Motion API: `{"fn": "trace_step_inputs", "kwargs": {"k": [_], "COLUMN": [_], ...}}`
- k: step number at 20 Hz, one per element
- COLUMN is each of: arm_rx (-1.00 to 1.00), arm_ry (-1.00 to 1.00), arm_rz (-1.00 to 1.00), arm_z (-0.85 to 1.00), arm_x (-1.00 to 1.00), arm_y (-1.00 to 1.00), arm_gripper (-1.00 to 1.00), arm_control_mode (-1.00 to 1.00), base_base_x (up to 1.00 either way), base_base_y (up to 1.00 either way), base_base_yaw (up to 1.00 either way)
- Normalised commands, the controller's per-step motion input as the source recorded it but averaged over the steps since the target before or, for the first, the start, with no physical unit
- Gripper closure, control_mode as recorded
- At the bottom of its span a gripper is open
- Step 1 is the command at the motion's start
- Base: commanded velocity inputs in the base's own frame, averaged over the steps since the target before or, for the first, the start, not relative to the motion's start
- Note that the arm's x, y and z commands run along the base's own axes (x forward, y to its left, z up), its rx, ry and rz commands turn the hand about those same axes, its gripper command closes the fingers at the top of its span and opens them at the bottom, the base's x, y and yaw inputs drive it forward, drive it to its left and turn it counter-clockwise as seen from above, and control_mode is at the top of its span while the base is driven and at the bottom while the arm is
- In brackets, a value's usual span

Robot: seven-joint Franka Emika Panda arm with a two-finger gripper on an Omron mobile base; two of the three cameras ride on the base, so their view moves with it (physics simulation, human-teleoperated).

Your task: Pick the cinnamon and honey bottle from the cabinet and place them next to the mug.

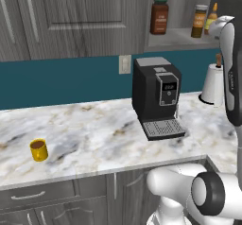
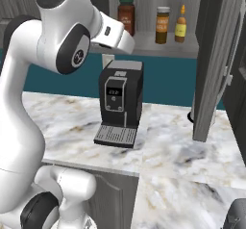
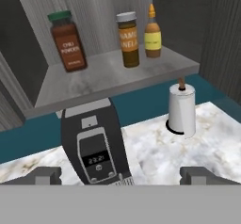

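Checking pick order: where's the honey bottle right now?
The honey bottle stands upright on the cabinet shelf, at the right end of the row in the hand view, just right of the cinnamon; the green-lidded jar stands further left.

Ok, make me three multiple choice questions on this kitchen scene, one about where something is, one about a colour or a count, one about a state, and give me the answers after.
1. Where is the mug?
A. on the cabinet shelf
B. on the marble counter, left of the coffee machine
C. on the coffee machine's tray

2. How many containers stand on the cabinet shelf?
A. two
B. three
C. five

3. What is the gripper doing?
A. open, holding nothing
B. shut on the honey bottle
C. shut on the mug

Answers: B, the left base view shows it alone on the counter; B, chili powder jar, cinnamon and honey bottle; A, the hand view shows both fingertips wide apart.
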Motion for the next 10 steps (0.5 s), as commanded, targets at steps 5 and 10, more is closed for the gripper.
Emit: {"fn": "trace_step_inputs", "kwargs": {"k": [5, 10], "arm_rx": [-0.01, 0.0], "arm_ry": [0.0, 0.0], "arm_rz": [-0.05, -0.07], "arm_z": [0.03, 0.0], "arm_x": [0.07, 0.06], "arm_y": [-0.06, -0.09], "arm_gripper": [-1.0, -1.0], "arm_control_mode": [-1.0, -1.0], "base_base_x": [0.0, 0.0], "base_base_y": [0.0, 0.0], "base_base_yaw": [0.0, 0.0]}}
